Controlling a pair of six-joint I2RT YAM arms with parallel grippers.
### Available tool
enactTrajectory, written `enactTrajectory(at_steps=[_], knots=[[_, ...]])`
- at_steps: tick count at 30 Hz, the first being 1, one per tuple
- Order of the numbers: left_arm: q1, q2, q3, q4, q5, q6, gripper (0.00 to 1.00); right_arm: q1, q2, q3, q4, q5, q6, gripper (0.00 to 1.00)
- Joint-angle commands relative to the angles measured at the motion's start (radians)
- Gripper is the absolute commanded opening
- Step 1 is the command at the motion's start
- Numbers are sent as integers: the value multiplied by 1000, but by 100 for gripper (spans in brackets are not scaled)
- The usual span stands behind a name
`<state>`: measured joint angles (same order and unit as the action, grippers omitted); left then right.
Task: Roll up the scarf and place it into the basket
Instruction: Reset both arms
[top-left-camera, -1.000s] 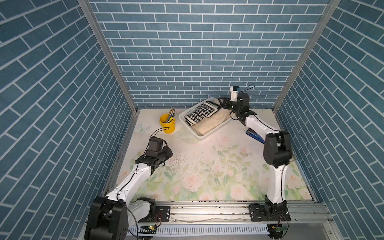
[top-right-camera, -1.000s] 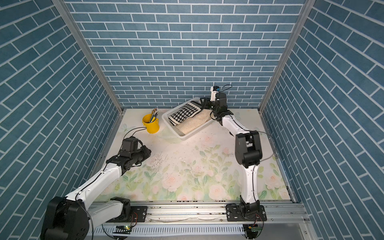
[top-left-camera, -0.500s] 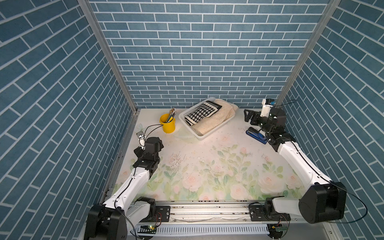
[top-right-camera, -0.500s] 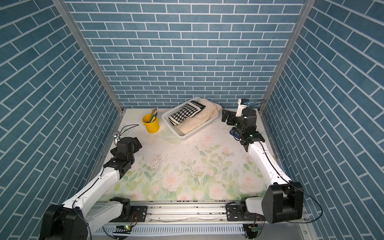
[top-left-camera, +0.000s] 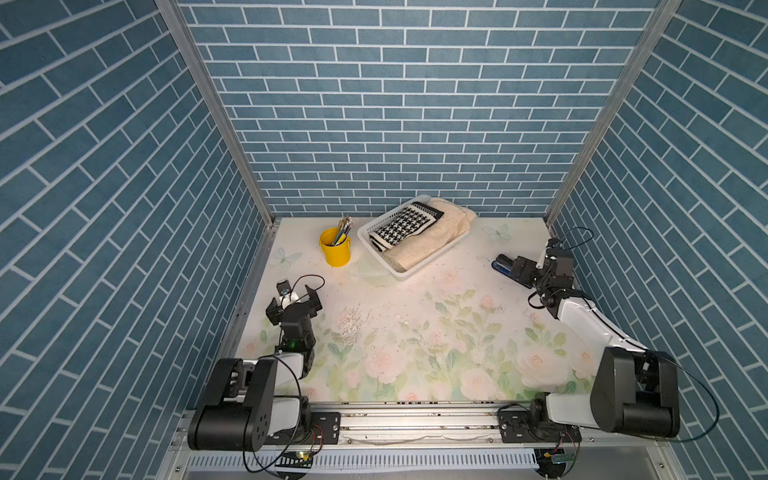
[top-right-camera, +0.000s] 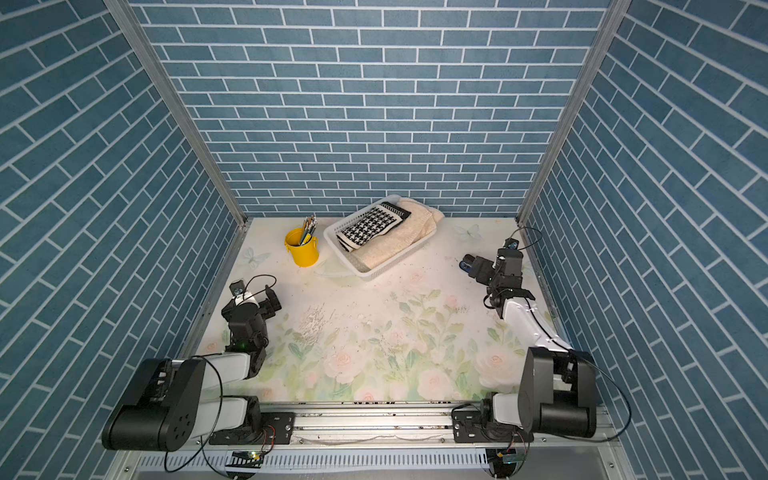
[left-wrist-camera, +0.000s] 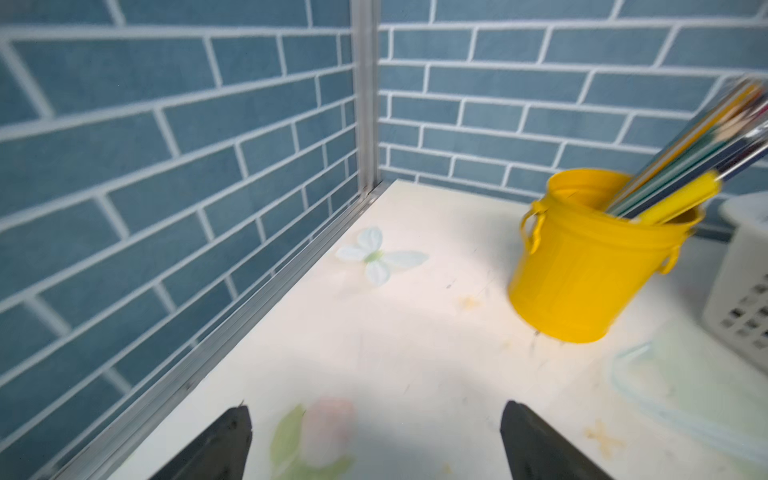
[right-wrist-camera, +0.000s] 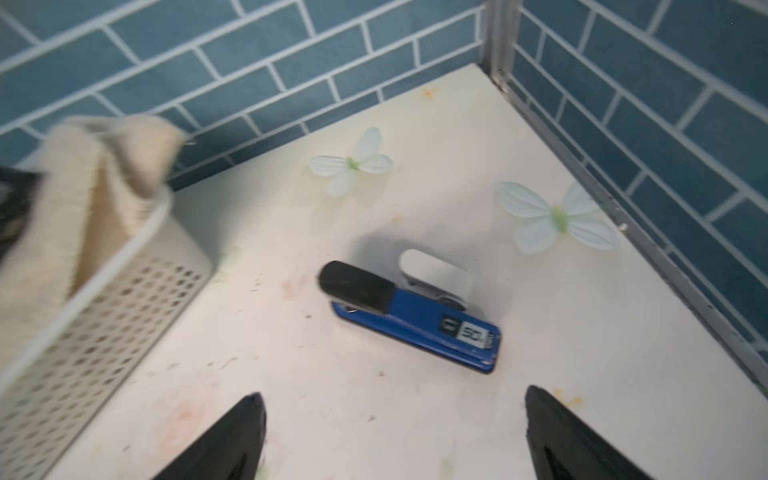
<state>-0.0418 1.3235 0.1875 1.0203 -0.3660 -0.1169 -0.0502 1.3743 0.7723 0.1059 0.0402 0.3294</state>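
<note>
1. The shallow white plastic basket (top-left-camera: 401, 272) with perforated grid walls stands aslant at the back of the floral-printed tabletop (top-left-camera: 415, 332), close to the blue brick-pattern back wall (top-left-camera: 395, 124).
2. The cream knitted scarf (top-left-camera: 436, 237), rolled into a soft thick bundle, lies inside the basket, one end bulging over the far rim. A folded black-and-white houndstooth cloth (top-left-camera: 405, 226) lies beside it and partly on top of it.
3. A small glossy yellow metal bucket (top-left-camera: 336, 249) with side handles stands just beside the basket. It holds a leaning bunch of pencils (top-left-camera: 343, 228).
4. The left gripper (left-wrist-camera: 374, 409) is near the left wall, with its jaws spread wide and nothing between them. The bucket stands ahead of it.
5. The right gripper (right-wrist-camera: 395, 395) is near the right wall, with its jaws likewise spread wide and empty.
6. A blue and black stapler (right-wrist-camera: 419, 324) with a white tab lies flat on the tabletop just ahead of the right fingertips. In both top views the gripper partly covers it, though the wrist view, somewhat blurred, seems to show a gap between them.
7. A scuffed whitish patch (top-left-camera: 353, 322) marks the tabletop between the arms.
</note>
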Motion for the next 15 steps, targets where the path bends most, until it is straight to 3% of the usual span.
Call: enactTrajectory(at_steps=[1, 3, 4, 6, 8, 10, 13, 15], knots=[[13, 98, -26, 265, 193, 60, 100, -33, 33, -95, 247, 53, -68, 99], [13, 201, -58, 436, 167, 58, 100, -31, 53, -182, 422, 82, -76, 99], [15, 157, -28, 296, 186, 52, 100, -31, 65, -222, 487, 108, -88, 99], [14, 185, 4, 296, 231, 76, 100, -27, 76, -285, 589, 158, -114, 99], [14, 172, 45, 188, 254, 85, 100, -17, 69, -375, 728, 208, -133, 99], [14, 186, 24, 256, 260, 89, 100, 7, 60, -471, 918, 238, -161, 99], [13, 179, 40, 210, 254, 86, 100, 99, 64, -587, 1156, 323, -255, 99], [14, 181, 34, 225, 253, 86, 100, 152, 76, -590, 1187, 327, -315, 100]])
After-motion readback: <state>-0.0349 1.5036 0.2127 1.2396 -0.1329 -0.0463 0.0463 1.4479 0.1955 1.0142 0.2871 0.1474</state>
